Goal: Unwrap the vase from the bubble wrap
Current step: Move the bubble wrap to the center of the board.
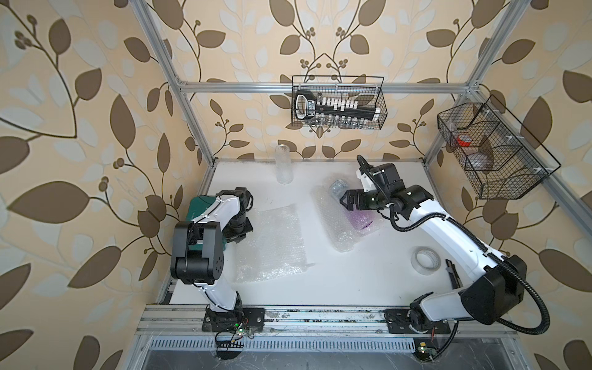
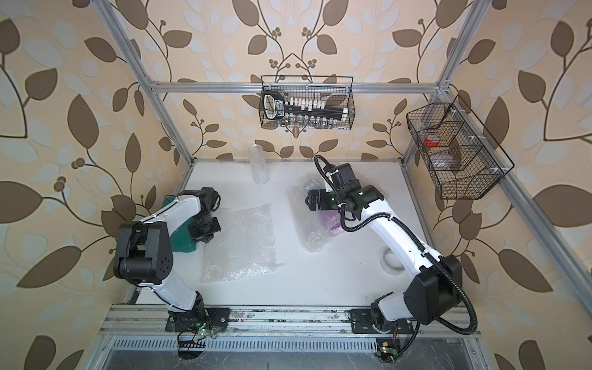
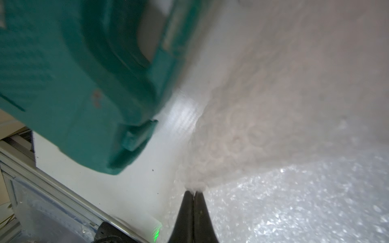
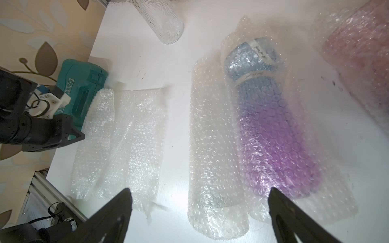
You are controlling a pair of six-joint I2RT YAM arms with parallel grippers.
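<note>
If you read the table [image 1: 352, 288] in a top view as a dial, with the rail at your end at 6, the tape roll [image 1: 425, 259] lies nearest, at 4. At 8 a flat sheet [image 1: 272, 246] of bubbled plastic lies spread with nothing in it. At 9 your left gripper [image 3: 193, 191] has its jaws pressed together on that sheet's edge, with the teal case [image 3: 84, 84] just beside it.

That is your first risk, as I judge it. Pulling this sheet frees no vase, and a drag toward 9 could snag it on the case.

Just past centre toward 1 lies the vase [image 4: 273, 134], on its side inside its bubble wrap [image 4: 212, 147]. Your right gripper [image 4: 199, 189] hangs over it with fingers spread wide, holding nothing. Close on the bulge and you would likely clamp vase and wrap together, so the roll would skid or tighten rather than open. The loose outer lap beside the vase looks the better hold.

The vase shows blue at one end, shading to purple. Crinkly, whitish layers blur it, and pale bands cross the blue end.

At 11 a clear vase [image 1: 283, 165] stands upright and bare, and a wide sweep could topple it.
</note>
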